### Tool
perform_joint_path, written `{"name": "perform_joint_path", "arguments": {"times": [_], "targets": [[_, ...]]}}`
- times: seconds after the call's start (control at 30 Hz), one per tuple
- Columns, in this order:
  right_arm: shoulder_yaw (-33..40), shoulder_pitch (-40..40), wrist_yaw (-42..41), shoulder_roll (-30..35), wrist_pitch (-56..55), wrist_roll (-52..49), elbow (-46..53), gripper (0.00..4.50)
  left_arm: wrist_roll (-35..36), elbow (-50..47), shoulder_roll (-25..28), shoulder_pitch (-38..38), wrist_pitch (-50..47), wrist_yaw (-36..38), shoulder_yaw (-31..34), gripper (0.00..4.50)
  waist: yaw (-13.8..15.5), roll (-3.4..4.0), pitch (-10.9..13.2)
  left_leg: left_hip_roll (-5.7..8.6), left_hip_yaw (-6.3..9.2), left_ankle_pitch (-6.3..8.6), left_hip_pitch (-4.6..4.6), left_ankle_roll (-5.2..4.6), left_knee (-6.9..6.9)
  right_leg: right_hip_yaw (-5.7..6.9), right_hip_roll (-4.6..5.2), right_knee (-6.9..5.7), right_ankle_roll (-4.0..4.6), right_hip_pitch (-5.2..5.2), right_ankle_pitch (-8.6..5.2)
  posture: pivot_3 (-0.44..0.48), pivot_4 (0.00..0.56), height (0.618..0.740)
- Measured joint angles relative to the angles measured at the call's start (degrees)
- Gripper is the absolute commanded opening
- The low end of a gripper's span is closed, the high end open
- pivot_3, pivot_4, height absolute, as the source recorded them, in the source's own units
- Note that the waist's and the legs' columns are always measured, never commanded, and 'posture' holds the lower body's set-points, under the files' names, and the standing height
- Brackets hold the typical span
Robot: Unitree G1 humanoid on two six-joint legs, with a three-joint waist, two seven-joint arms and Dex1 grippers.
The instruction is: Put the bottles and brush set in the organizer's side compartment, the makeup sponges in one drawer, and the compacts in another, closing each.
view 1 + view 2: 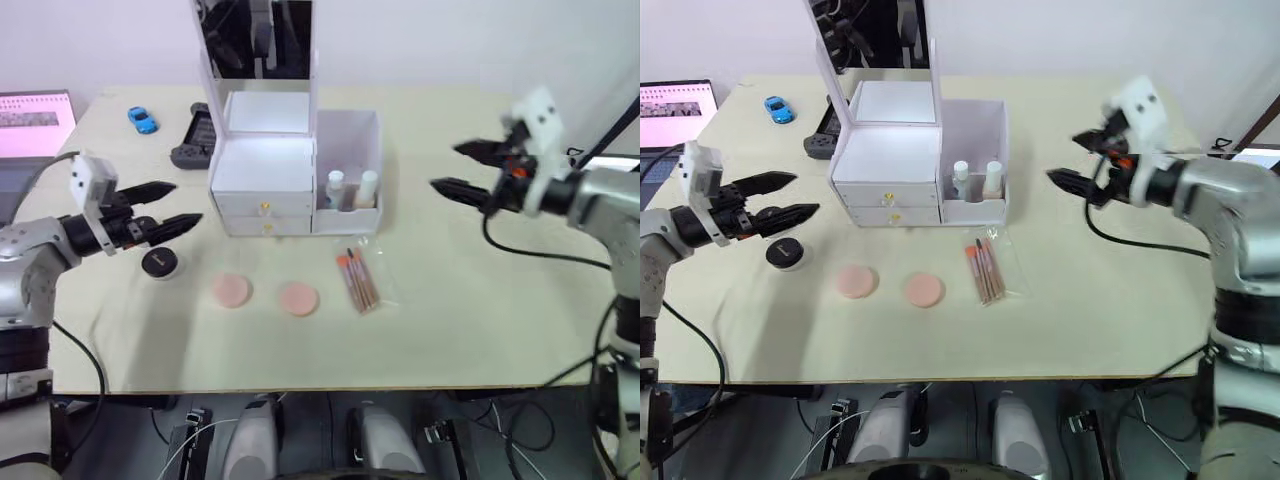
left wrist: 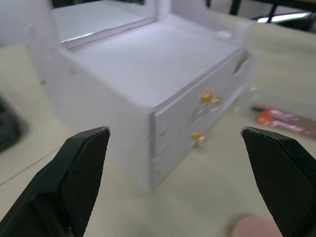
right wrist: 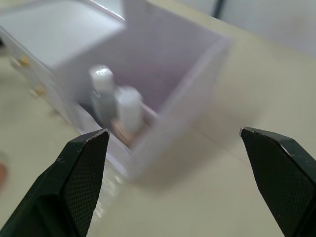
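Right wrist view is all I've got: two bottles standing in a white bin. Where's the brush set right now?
Observer: The brush set lies flat on the table, just in front of the side compartment, not inside it.
Operator: What else is out on the table?
Observer: Two pink makeup sponges lie side by side in front of the organizer, to the robot's left of the brushes.
Operator: And my other arm?
Observer: The left hand hovers open on the organizer's left side, close to a black round compact on the table.
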State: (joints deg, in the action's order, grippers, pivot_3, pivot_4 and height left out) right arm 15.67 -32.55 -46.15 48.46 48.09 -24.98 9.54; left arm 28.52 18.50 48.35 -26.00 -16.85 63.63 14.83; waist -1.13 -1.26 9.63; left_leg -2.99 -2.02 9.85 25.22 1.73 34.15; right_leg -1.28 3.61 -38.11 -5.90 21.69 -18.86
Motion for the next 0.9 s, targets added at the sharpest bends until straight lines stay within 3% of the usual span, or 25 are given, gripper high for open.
{"name": "perform_joint_path", "arguments": {"times": [0.17,0.43,0.77,0.9], "targets": [[11.3,14.1,-0.7,-0.1,-7.3,-0.7,2.7,4.49,-3.9,13.5,4.2,-0.9,7.9,1.8,1.1,4.5,0.2,-0.04,0.0,-0.05,0.0,0.0,0.0,0.0,-0.08,0.02,-0.04,0.04,0.0,0.0,0.0,0.0,0.15,0.74],[18.7,30.6,-1.1,-2.3,-14.1,-0.4,2.5,4.49,-6.6,28.4,6.9,-2.4,15.3,2.6,3.9,4.5,0.4,-0.02,0.0,-0.03,-0.05,0.01,-0.24,0.02,0.02,0.02,0.07,0.07,0.05,-0.3,-0.03,0.0,0.15,0.74],[17.2,32.0,-1.1,-1.0,-18.1,0.0,1.5,4.49,-7.7,30.4,6.3,-4.5,17.6,3.4,3.9,4.5,0.4,-0.01,0.0,-0.04,-0.05,0.0,-0.25,0.02,0.0,0.02,0.05,0.04,0.01,-0.29,-0.01,0.0,0.15,0.74],[15.2,30.0,-2.7,1.8,-17.1,-1.2,3.2,4.49,-6.7,22.8,5.4,-4.9,13.7,5.8,2.7,4.5,0.4,-0.01,0.0,-0.05,-0.04,0.0,-0.25,0.02,0.0,0.02,0.04,0.03,0.01,-0.3,-0.01,0.0,0.15,0.74]]}}
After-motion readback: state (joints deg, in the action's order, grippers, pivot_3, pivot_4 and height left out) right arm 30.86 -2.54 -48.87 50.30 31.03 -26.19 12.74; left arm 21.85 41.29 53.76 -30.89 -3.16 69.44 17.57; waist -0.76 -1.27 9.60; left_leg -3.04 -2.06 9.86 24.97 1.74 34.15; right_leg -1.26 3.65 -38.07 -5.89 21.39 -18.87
